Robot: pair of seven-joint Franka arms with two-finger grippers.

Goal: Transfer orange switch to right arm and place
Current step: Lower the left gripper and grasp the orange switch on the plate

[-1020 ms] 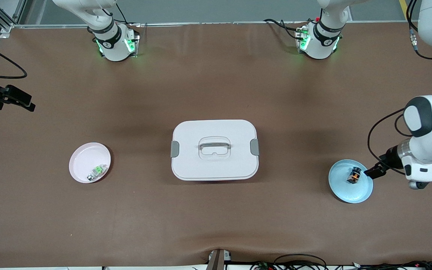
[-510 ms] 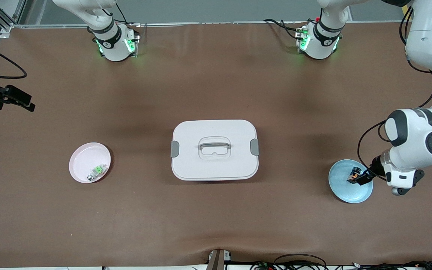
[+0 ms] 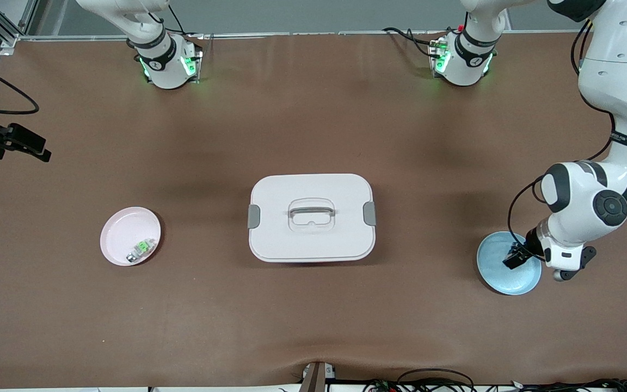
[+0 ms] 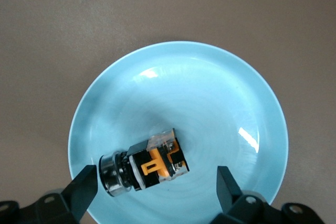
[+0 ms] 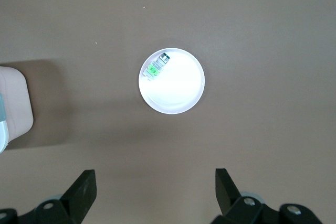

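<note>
The orange switch (image 4: 144, 166), a small black block with an orange clip and a metal ring end, lies on its side in a light blue plate (image 4: 210, 93). My left gripper (image 4: 156, 191) is open just above it, with one finger on each side of the switch and neither touching it. In the front view the left gripper (image 3: 516, 257) covers the switch over the blue plate (image 3: 496, 272) at the left arm's end of the table. My right gripper (image 5: 156, 191) is open and empty, waiting high up at the right arm's end (image 3: 36, 148).
A pink plate (image 3: 123, 228) holds a green-and-clear part (image 3: 140, 249); both show in the right wrist view, plate (image 5: 178, 90) and part (image 5: 156, 65). A white lidded box (image 3: 312, 218) with grey latches stands mid-table.
The left arm has moved down, and its gripper has come lower over the blue plate and now covers the switch in the front view. The right arm has not moved.
</note>
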